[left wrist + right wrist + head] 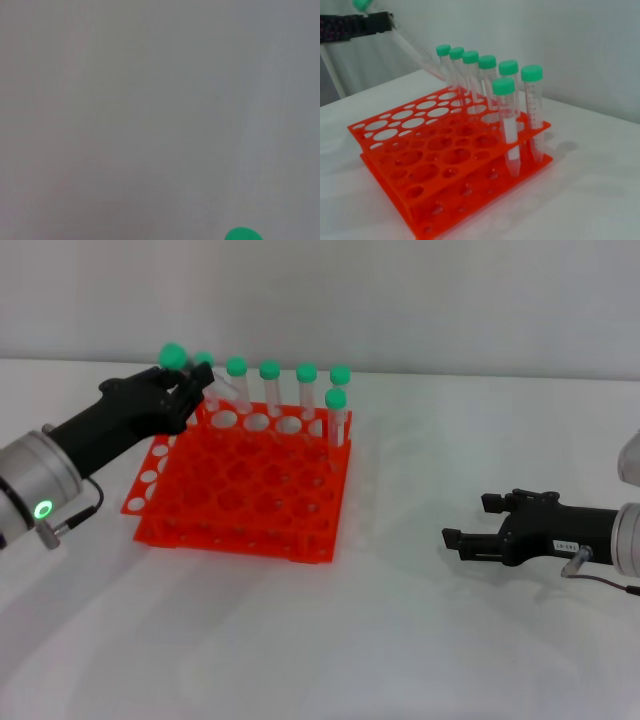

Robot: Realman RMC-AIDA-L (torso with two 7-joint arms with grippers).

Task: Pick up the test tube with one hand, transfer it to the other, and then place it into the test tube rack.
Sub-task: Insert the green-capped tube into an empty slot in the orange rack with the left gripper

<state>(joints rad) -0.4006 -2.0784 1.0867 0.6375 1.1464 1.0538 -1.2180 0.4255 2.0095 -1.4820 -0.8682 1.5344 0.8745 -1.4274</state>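
well, your worktop (420, 640) carries the test tube rack (245, 490), bright orange-red, with a row of green-capped tubes (288, 390) standing along its far edge and one more a hole nearer you. your left gripper (190, 390) sits at the rack's far left corner, jaws clamped on the test tube (412, 52) just below its cap. the tube's long axis is tilted: cap up and away from the rack, tip slanting down toward the far row. the hole under that tip isn't clear from these views. i'd judge you need to stand the tube upright over a free hole before lowering. your right gripper (462, 538) rests well apart on the worktop's right side, jaws spread and holding nothing, so the left arm is the nearer one.
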